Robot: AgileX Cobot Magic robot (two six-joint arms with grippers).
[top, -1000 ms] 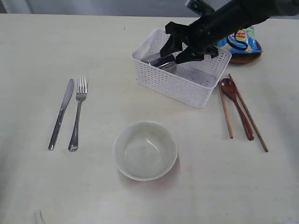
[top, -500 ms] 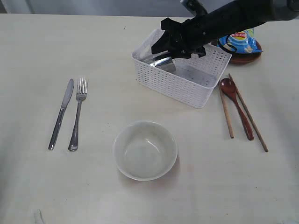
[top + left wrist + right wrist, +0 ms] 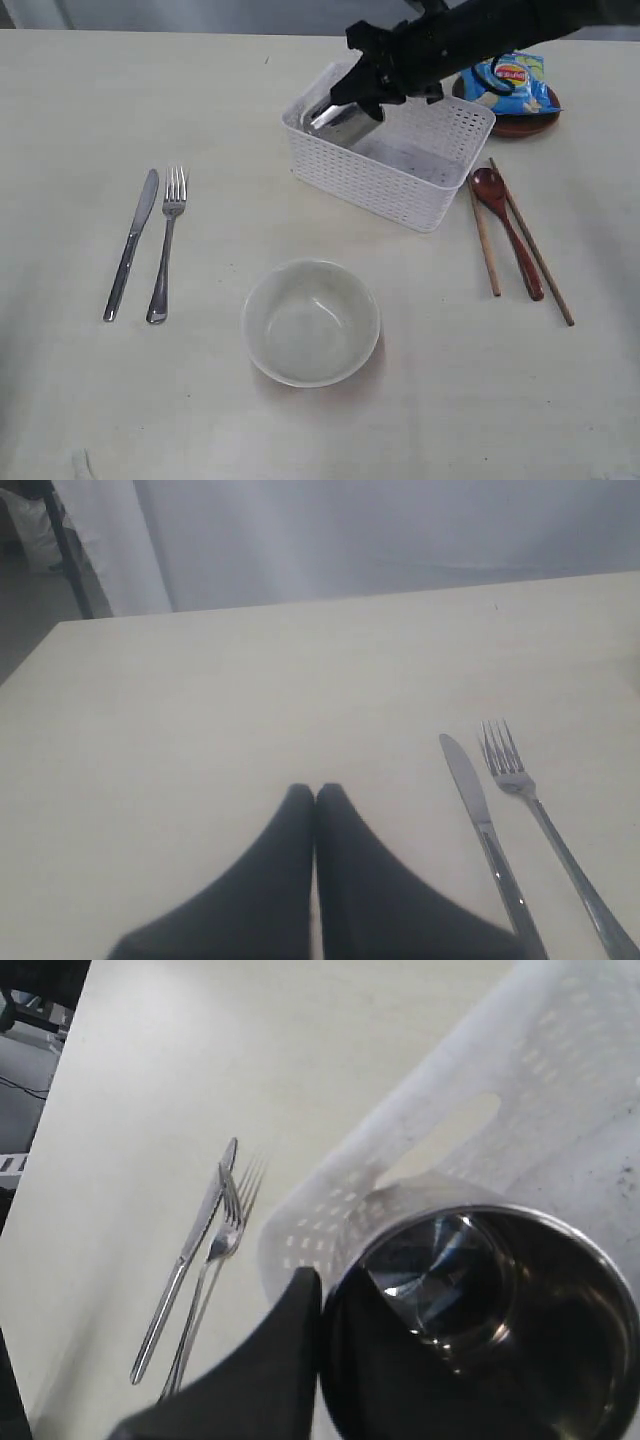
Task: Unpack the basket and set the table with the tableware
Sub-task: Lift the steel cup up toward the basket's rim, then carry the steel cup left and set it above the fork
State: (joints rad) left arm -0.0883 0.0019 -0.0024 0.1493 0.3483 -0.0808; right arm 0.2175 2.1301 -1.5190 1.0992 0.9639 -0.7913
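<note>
While the right hand (image 3: 372, 88) pinches the wall of the shiny round steel cup (image 3: 340, 122), one finger inside the mouth and one outside, the cup hangs tilted at the left end of the white perforated plastic basket (image 3: 400, 190); whether its base clears the rim I cannot tell. A one-sided pinch on smooth steel may let it swing or slip, so lift straight past the lattice wall, then carry it slowly to cream counter (image 3: 250, 100) beyond the pale speckled bowl (image 3: 311, 322). The left hand (image 3: 316, 798), fingers pressed together, hovers beside the steel knife (image 3: 491, 840) and fork (image 3: 561, 845)
</note>
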